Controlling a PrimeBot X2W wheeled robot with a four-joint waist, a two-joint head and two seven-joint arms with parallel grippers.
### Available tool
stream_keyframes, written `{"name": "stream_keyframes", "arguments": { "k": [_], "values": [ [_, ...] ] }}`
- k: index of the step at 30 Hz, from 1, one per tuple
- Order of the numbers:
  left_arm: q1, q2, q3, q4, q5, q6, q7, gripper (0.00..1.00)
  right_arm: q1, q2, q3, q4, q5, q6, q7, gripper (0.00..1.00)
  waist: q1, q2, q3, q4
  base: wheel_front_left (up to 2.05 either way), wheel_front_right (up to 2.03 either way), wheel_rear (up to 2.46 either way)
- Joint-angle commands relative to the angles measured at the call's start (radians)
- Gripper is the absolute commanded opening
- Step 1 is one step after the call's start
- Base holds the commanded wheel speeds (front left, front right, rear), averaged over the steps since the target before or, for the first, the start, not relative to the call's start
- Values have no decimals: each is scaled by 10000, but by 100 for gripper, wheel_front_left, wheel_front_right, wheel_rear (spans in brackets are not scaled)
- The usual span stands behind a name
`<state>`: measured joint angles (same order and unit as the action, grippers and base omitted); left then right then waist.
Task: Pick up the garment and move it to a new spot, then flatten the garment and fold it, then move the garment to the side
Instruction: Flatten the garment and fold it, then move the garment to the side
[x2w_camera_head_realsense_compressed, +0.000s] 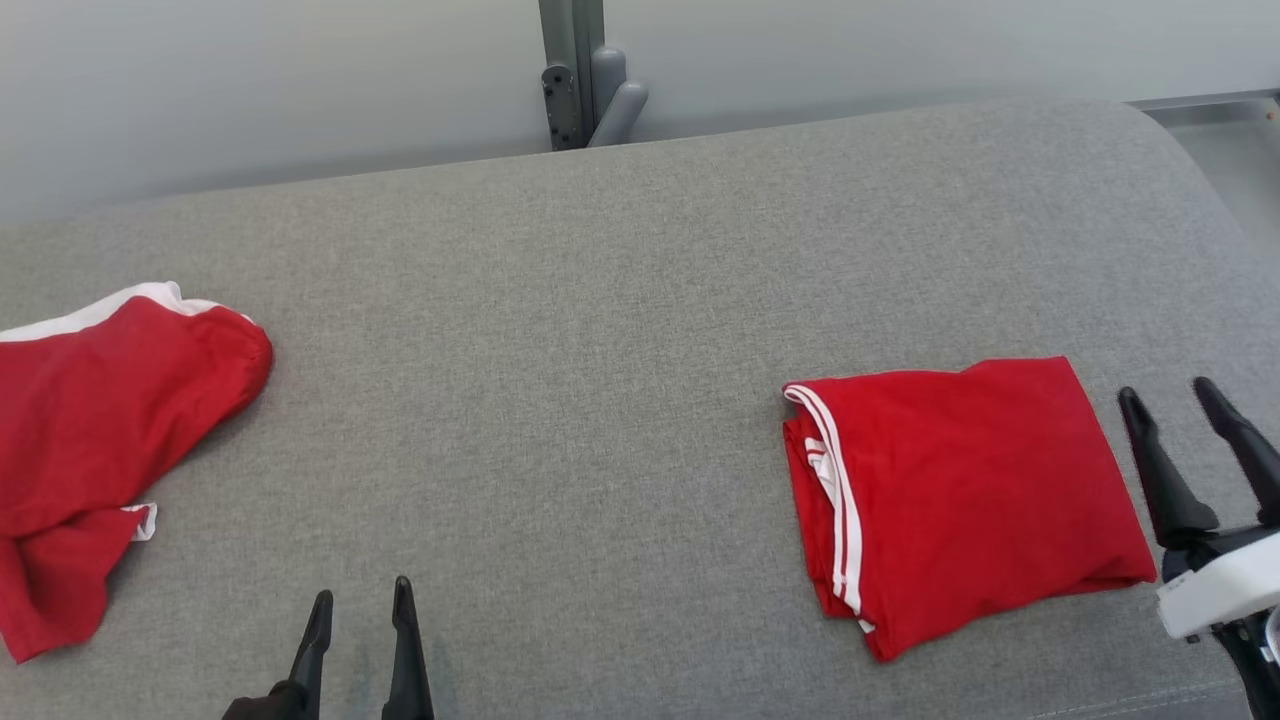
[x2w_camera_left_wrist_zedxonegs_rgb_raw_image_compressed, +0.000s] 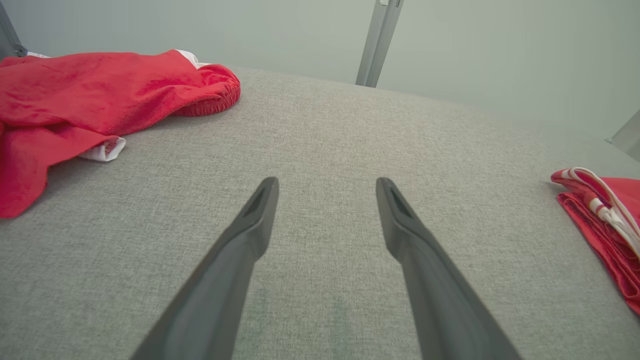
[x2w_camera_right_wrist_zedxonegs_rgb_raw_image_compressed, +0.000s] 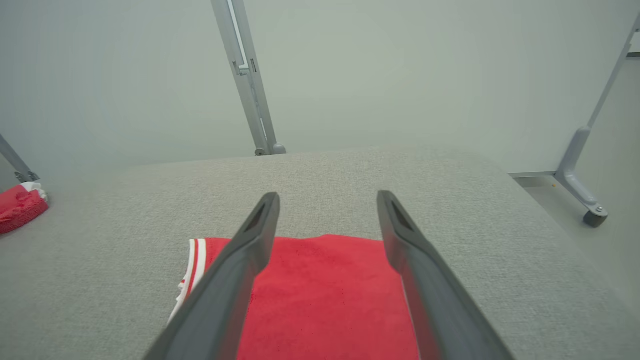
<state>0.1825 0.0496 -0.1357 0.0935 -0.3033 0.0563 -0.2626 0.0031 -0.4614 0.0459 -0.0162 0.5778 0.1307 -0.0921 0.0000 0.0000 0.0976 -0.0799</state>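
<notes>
At about 4 o'clock on the grey padded table (x2w_camera_head_realsense_compressed: 600, 300), the folded garment (x2w_camera_head_realsense_compressed: 965, 495) is found lying flat as a compact red rectangle, its white-striped edge turned toward 9 o'clock. The right gripper (x2w_camera_head_realsense_compressed: 1166, 392) is seen just beside the garment's 3 o'clock edge, jaws spread wide, nothing held between them. In the right wrist view its fingers (x2w_camera_right_wrist_zedxonegs_rgb_raw_image_compressed: 240, 265) are seen over the red cloth; they are not touching it. The left gripper (x2w_camera_head_realsense_compressed: 362, 590) is noted at 7 o'clock over bare fabric, jaws likewise wide and empty, well apart from both cloths. It is judged to be held clear because no second hand is needed here. A crumpled garment (x2w_camera_head_realsense_compressed: 100, 430), red with white trim, is heaped at 9 o'clock, unfolded. A metal post (x2w_camera_head_realsense_compressed: 580, 70) is noted at 12 o'clock behind the table. The folded piece's place toward the table's right side is judged to fit the task's last step: folding appears done and the garment set aside.
</notes>
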Motion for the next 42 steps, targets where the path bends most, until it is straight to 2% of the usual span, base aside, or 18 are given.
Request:
{"name": "stream_keyframes", "arguments": {
  "k": [1, 8, 12, 20, 25, 30, 37, 42],
  "values": [
    [219, 23, -42, -20, -32, 57, -25, 100, 389, 161, -430, 154, -464, 0, -316, 100, 0, 0, -308, -111, 0, 0, 0],
    [347, 23, 1, -34, 44, -50, -26, 100, 1374, 1089, -2123, 1189, -2495, -2, -1621, 100, 0, 0, -779, 19, 0, 0, 0],
    [349, 23, 79, -33, 272, -146, -26, 100, 1546, 1753, -3054, 1341, -3417, -2, -1733, 100, 0, 0, -870, 148, 0, 0, 0],
    [372, 21, 299, -167, 425, -86, -26, 100, 2012, 2679, -3948, 1066, -4335, -5, -1739, 100, 0, 0, -990, 326, 0, 0, 0],
    [498, 21, 426, -199, 519, -175, -26, 100, 2192, 3050, -4085, 906, -4619, -3, -1741, 100, 0, 0, -1051, 346, 0, 0, 0],
    [597, 23, 522, -243, 582, -197, -26, 100, 2131, 3108, -3666, 639, -4658, -3, -1740, 100, 0, 0, -1032, 335, 0, 0, 0],
    [611, 23, 483, -185, 495, -228, -26, 100, 1937, 2952, -3268, 482, -4574, -3, -1741, 100, 0, 0, -1012, 413, 0, 0, 0],
    [706, 21, 483, -266, 368, -102, -26, 100, 1562, 2605, -2790, 710, -3989, -3, -1741, 100, 0, 0, -989, 351, 0, 0, 0]
  ]
}}
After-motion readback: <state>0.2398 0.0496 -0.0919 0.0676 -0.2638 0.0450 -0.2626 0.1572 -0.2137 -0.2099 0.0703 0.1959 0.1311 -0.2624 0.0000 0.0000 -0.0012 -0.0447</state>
